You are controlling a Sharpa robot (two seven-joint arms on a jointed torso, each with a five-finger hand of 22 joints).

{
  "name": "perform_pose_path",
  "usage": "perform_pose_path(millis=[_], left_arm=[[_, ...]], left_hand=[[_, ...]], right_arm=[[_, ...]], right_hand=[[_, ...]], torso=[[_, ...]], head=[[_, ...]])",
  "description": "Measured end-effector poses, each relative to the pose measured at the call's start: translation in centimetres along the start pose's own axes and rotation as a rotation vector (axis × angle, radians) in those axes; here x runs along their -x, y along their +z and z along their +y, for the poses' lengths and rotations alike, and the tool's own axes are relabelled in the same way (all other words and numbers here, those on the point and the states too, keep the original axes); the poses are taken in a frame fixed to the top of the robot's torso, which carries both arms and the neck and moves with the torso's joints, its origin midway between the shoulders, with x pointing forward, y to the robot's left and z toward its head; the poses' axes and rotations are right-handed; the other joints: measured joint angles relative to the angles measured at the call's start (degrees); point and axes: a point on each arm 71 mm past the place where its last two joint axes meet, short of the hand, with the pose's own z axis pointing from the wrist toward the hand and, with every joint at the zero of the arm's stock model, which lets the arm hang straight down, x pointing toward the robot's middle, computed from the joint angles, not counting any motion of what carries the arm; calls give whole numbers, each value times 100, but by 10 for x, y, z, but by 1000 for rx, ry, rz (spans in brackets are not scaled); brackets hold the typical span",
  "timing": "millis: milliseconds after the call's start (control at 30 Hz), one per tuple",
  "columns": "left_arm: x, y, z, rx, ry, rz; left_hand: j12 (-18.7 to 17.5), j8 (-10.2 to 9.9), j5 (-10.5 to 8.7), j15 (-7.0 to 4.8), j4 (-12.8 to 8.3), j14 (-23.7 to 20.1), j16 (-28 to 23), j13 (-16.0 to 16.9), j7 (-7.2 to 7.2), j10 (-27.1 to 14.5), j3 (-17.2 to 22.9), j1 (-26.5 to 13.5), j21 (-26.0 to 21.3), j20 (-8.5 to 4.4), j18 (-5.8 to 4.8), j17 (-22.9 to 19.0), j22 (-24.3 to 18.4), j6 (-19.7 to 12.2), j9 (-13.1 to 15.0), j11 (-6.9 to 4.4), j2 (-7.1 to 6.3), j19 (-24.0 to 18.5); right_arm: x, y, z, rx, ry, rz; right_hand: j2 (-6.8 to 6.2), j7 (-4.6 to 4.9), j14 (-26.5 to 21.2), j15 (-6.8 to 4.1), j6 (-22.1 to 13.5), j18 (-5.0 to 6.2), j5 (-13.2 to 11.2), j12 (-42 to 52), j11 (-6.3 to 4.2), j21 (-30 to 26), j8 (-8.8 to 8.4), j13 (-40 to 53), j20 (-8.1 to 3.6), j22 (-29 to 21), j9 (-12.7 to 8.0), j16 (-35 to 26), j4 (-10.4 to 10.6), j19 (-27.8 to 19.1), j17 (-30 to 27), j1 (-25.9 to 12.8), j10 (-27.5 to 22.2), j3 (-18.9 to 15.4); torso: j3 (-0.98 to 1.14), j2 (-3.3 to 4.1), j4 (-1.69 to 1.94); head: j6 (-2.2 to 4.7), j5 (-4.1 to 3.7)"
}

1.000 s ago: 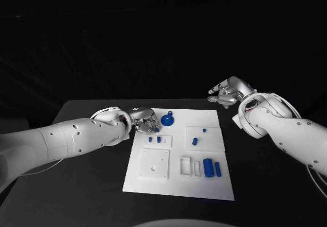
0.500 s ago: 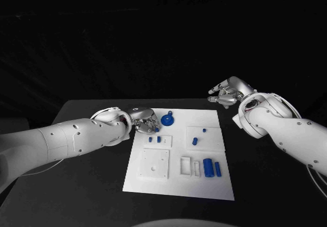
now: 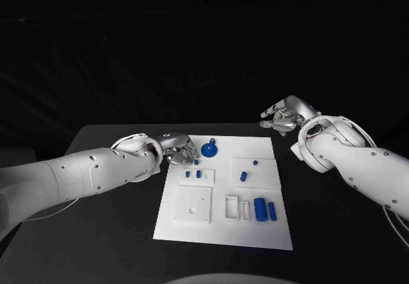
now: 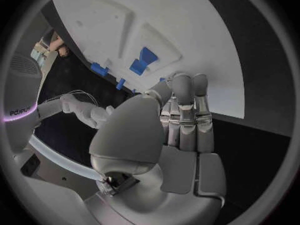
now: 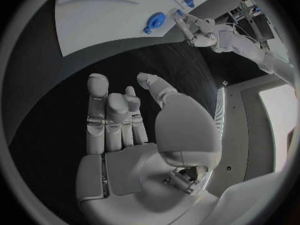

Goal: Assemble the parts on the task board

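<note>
The white task board (image 3: 221, 228) lies mid-table. A round blue part (image 3: 210, 148) sits near its far edge, two small blue pegs (image 3: 193, 174) stand further forward, and two blue cylinders (image 3: 265, 210) lie at the near right. My left hand (image 3: 179, 150) hovers at the board's far left corner with its fingers curled down. A small blue piece (image 3: 197, 161) shows right at the fingertips, and I cannot tell whether it is pinched. My right hand (image 3: 285, 115) is raised beyond the far right corner, palm bare and fingers curled in.
More small blue parts (image 3: 244, 176) sit right of the board's middle. A raised white square plate (image 3: 192, 204) occupies the near left of the board. Black table (image 3: 102, 236) surrounds the board on all sides.
My left hand has drawn back slightly to the left, and more of the small blue piece at its fingertips shows. The right hand has not moved.
</note>
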Motion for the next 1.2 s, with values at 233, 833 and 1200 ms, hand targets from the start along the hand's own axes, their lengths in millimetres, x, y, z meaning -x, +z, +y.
perform_pose_path(millis=[233,833,1200], left_arm=[[4,-1,-1,-9,-14,-57],[40,-8,26,100,-234,-253],[63,-10,34,191,-654,-415]], left_hand=[[0,0,0,0,0,1,-25,-2,-19,-3,0,25,0,0,0,-1,0,-124,0,-2,-26,0],[1,0,63,185,46,-667,-637,8,210,-661,426,-223,-98,188,90,-289,4,59,1,219,-132,-481],[45,24,24,489,686,-1001,-2627,-1,197,-786,-266,-902,-1407,536,-46,-1367,-1021,29,3,298,-184,-1003]], right_arm=[[-1,1,-1,-4,-1,3],[-9,0,-1,51,15,105],[-28,-10,-4,115,-65,232]], right_hand=[[0,0,0,0,0,0,0,0,0,0,0,0,0,0,0,0,0,0,0,0,0,0],[269,84,-505,105,-119,37,-777,-3491,155,-1381,0,-3329,124,-401,7,-1357,-318,-161,-1289,221,-233,40],[349,165,-383,261,-40,298,-1303,-5287,474,-1469,0,-5968,278,-560,12,-1142,-432,-12,-1759,302,-62,163]], torso=[[0,0,3],[-1,-2,-3],[-8,-4,-4]], head=[[3,10],[20,-108],[52,-180]])
